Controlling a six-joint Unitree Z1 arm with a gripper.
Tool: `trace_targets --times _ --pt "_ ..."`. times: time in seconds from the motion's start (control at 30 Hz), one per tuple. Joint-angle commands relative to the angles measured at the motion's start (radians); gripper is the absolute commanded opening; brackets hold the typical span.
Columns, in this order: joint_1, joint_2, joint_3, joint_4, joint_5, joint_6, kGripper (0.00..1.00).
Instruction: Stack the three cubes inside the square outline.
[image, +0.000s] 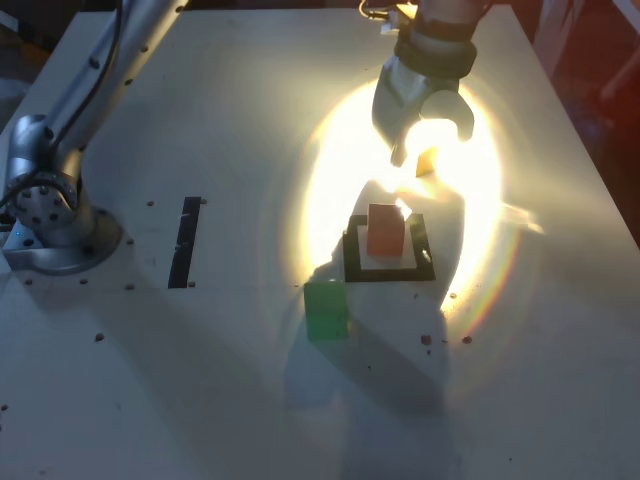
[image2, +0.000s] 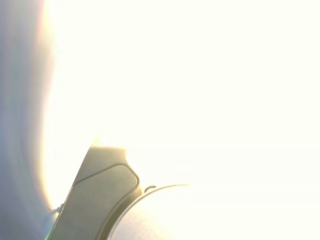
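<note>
The red cube (image: 385, 228) stands inside the black square outline (image: 356, 262) at mid-table in the exterior view. Off the outline's near left corner, the green cube (image: 326, 308) sits on the table. A small yellowish block, apparently the yellow cube (image: 428, 162), shows through strong glare just behind the outline. My gripper (image: 432, 145) hangs over it with its jaws spread open, and I cannot tell if they touch it. The wrist view is washed out by light; only one finger (image2: 102, 187) shows there, and no cube.
A straight black tape strip (image: 185, 241) lies at the exterior view's left, near the arm's base (image: 50, 215). A lamp throws a bright patch over the table's middle. Small dark specks dot the white table (image: 250, 120).
</note>
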Motion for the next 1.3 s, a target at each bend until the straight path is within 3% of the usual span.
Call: trace_targets --times 0.0,0.17,0.87,1.07,1.27 --pt "-0.001 0.008 -0.005 -0.004 0.004 -0.002 0.6" --pt "-0.001 0.015 0.002 -0.024 0.006 -0.002 0.45" --pt "-0.011 -0.009 -0.004 -0.042 0.026 0.041 0.17" --pt "-0.063 -0.104 -0.015 0.024 0.046 0.156 0.16" --pt "-0.208 -0.239 0.009 0.111 0.079 0.23 0.16"
